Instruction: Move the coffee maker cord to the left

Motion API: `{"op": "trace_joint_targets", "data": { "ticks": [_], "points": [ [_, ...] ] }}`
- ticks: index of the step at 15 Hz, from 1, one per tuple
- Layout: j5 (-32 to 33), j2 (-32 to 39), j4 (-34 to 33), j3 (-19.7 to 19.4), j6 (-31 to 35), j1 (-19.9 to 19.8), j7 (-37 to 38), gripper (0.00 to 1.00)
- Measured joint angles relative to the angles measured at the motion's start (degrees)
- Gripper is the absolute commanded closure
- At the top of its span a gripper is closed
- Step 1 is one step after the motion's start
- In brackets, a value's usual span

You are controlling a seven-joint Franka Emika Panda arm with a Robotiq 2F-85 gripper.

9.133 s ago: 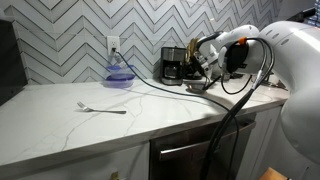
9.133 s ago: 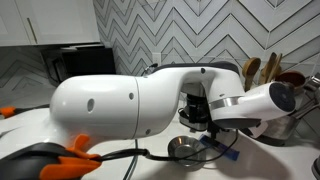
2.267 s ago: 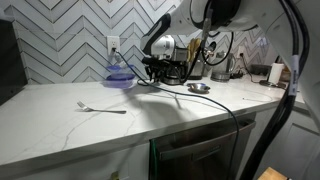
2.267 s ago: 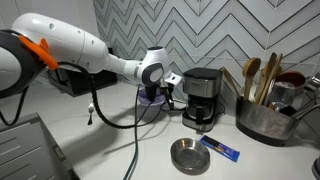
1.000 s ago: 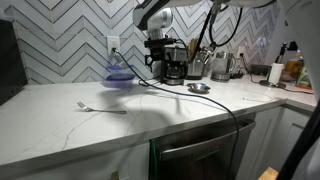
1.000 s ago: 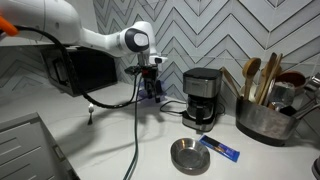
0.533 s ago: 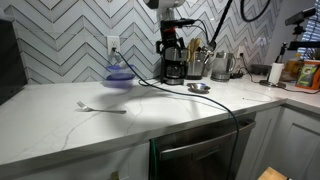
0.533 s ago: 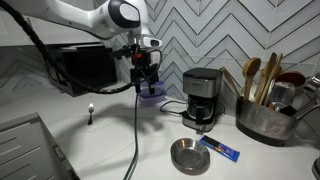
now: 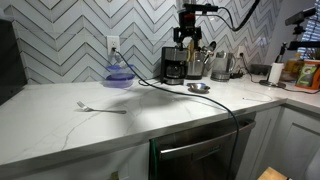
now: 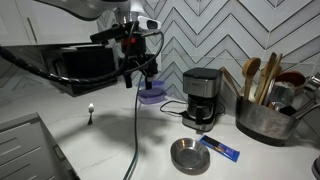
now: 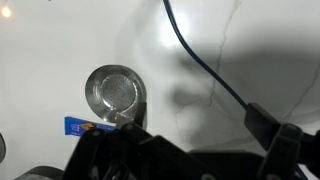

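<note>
The coffee maker (image 9: pixel 172 66) (image 10: pixel 203 96) stands against the tiled wall. Its thin black cord (image 10: pixel 172 109) curves on the counter just to the left of its base, toward the blue bowl (image 10: pixel 152 94). My gripper (image 9: pixel 190 46) (image 10: pixel 139 79) hangs high in the air above the counter, open and holding nothing, well clear of the cord. The wrist view looks straight down at the white counter between the open gripper (image 11: pixel 195 128) fingers (image 11: pixel 268 125). A black line (image 11: pixel 200 60) crosses that view; I cannot tell whether it is the cord.
A thick black cable (image 9: pixel 190 97) (image 10: pixel 135 130) trails across the counter and over its front edge. On the counter lie a metal dish (image 9: pixel 198 88) (image 10: pixel 187 153) (image 11: pixel 115 90), a blue packet (image 10: pixel 220 149) and a fork (image 9: pixel 102 107). A kettle (image 9: pixel 226 65) and utensil holder (image 10: pixel 262 115) stand nearby.
The arm has lifted away from the coffee maker and swung up high, and the gripper has opened. The cord lies still on the counter.
</note>
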State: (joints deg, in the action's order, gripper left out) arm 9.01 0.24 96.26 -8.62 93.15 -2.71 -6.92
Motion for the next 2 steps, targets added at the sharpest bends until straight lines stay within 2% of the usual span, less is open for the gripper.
{"op": "trace_joint_targets", "data": {
  "ticks": [2],
  "points": [
    [0.0,-1.0,1.2,0.1,0.2,-0.1,-0.3,0.0]
  ]
}}
